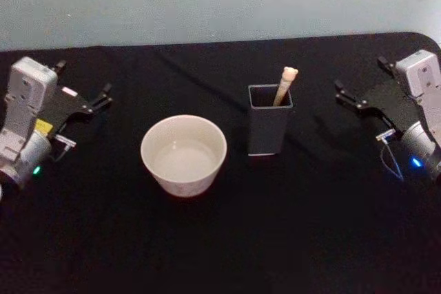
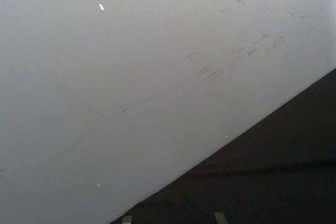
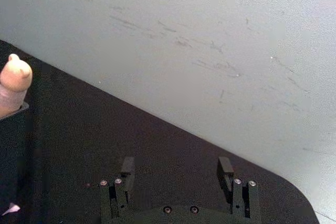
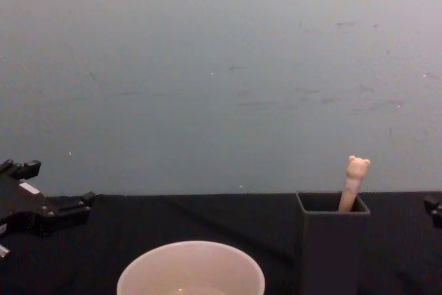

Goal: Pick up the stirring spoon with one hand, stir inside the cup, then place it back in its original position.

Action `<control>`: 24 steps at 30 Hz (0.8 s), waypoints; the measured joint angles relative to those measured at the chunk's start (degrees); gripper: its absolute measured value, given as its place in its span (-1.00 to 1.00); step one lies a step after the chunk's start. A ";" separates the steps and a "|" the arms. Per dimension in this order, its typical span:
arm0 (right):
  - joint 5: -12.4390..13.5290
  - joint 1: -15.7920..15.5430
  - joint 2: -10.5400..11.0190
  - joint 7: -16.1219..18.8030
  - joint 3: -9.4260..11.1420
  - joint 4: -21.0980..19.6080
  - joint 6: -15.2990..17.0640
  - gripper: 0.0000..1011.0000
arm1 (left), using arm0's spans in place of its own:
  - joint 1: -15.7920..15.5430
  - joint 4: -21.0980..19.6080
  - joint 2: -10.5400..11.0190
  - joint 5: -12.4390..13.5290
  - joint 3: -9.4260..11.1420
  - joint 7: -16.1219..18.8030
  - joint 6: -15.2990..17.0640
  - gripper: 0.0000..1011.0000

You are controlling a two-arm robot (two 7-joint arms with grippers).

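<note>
- Two pairs of jaws are mine and neither holds anything, so I judge the task to be at its first step, picking up the stirring spoon (image 1: pixel 284 84).
- Far to the left of the holder (image 1: pixel 265 132), my left gripper (image 4: pixel 61 182) hangs low over the desk (image 1: pixel 310 239). Its jaws are spread wide, with nothing between them and nothing touched.
- Just left of the holder stands the cup (image 1: pixel 146 144), upright and well apart from both my grippers.
- The holder stands upright, and the stirring spoon leans inside it toward its right side. The bear-headed top pokes above the rim and the bowl is hidden inside.
- Well to the right of the holder sits my right gripper (image 3: pixel 176 161), its jaws equally wide and empty.
- The next move, as I see it, is to bring one gripper over the holder. It should close on the handle just under the bear head and lift straight up, clear of the rim, before swinging left to the cup.
</note>
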 joint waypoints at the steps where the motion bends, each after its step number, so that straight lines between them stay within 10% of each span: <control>1: 0.00 0.00 0.00 0.00 0.00 0.00 0.00 0.98 | 0.00 0.00 0.00 0.00 0.00 0.00 0.00 0.98; 24: 0.00 0.00 0.00 0.00 0.00 0.00 0.00 0.98 | 0.00 0.00 0.00 0.00 0.00 0.00 0.00 0.98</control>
